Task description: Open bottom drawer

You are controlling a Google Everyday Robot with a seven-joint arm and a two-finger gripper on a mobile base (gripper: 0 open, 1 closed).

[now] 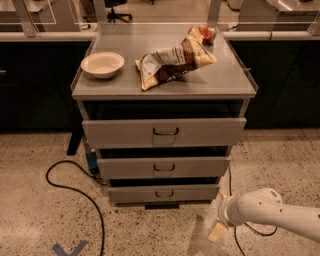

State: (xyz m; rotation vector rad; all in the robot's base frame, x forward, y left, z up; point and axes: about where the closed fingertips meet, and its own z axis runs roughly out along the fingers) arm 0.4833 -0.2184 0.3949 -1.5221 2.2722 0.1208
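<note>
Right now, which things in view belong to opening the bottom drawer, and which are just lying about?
Job:
bottom drawer
its handle
gripper, low by the floor, right of that drawer, not touching it

Lying about:
bowl
chip bag
floor cable
top drawer
middle drawer

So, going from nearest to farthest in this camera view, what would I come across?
Gripper, low over the floor at lower right → top drawer → white bowl on the cabinet top → middle drawer → bottom drawer → office chair at the back.
</note>
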